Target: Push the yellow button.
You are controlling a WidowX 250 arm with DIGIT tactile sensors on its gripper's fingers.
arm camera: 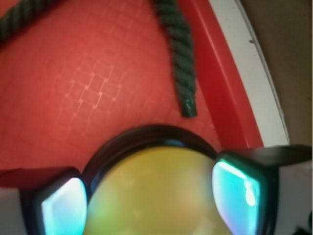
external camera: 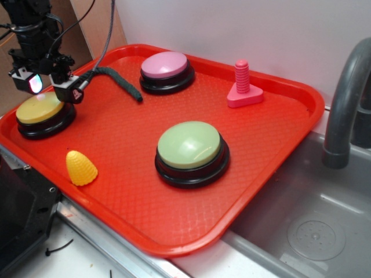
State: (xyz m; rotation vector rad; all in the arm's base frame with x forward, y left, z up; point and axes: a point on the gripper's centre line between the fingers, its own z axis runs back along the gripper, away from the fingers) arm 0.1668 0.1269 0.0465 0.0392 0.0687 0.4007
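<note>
The arm (external camera: 29,26) is built of black housings, with thin black cables looped along its side and a grey cable led away upward. The gripper (external camera: 49,87) is made up of two blocky black fingers (external camera: 68,90) with white patches on their outer faces. In the wrist view each finger's inner pad (arm camera: 237,193) is seen as a glossy surface lit in cyan and green, framed in black.

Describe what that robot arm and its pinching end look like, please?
The arm is black, built of blocky segments with thin black cables looping along it and one grey cable rising beside it. Its gripper ends in two stubby black fingers. Each carries a glossy pad glowing teal, with a pinkish tint in the exterior view. The wrist view shows those pads as rounded, translucent turquoise panels in black frames.
</note>
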